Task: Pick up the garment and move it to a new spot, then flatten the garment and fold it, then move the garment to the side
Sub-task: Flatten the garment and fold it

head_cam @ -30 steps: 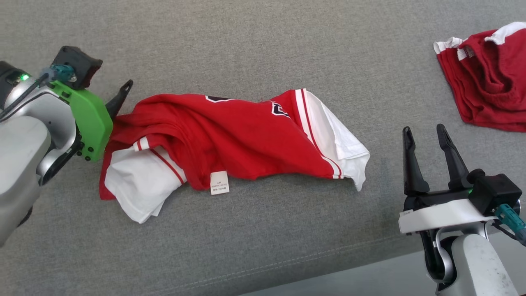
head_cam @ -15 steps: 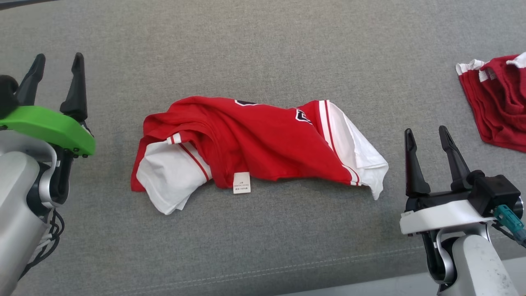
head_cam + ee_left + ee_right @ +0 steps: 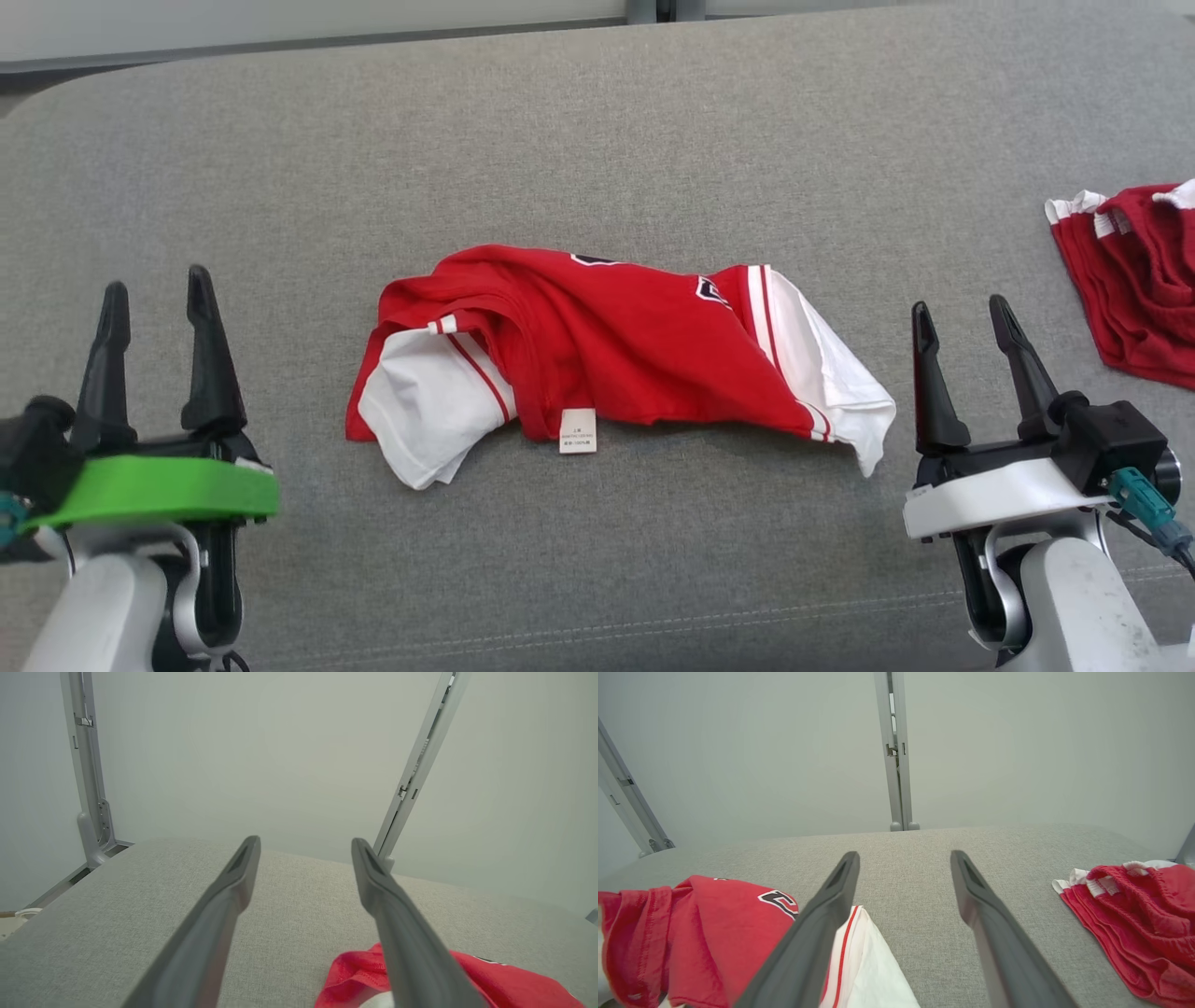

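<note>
Item: red-and-white garment [image 3: 635,364], crumpled, centre of grey worktop [image 3: 597,140].
Left claw [image 3: 156,281] and right claw [image 3: 959,304] flank it, well apart, both spread and empty; seemingly poised for flattening; folding not yet begun; second red bundle [image 3: 1139,280] far right.

Two garments: one red-and-white garment [image 3: 616,345] between the left claw [image 3: 156,281] and right claw [image 3: 959,304], one crumpled red garment [image 3: 1139,271] out past the right claw. Two claws. One white label [image 3: 578,431]. One grey worktop [image 3: 597,121].
</note>
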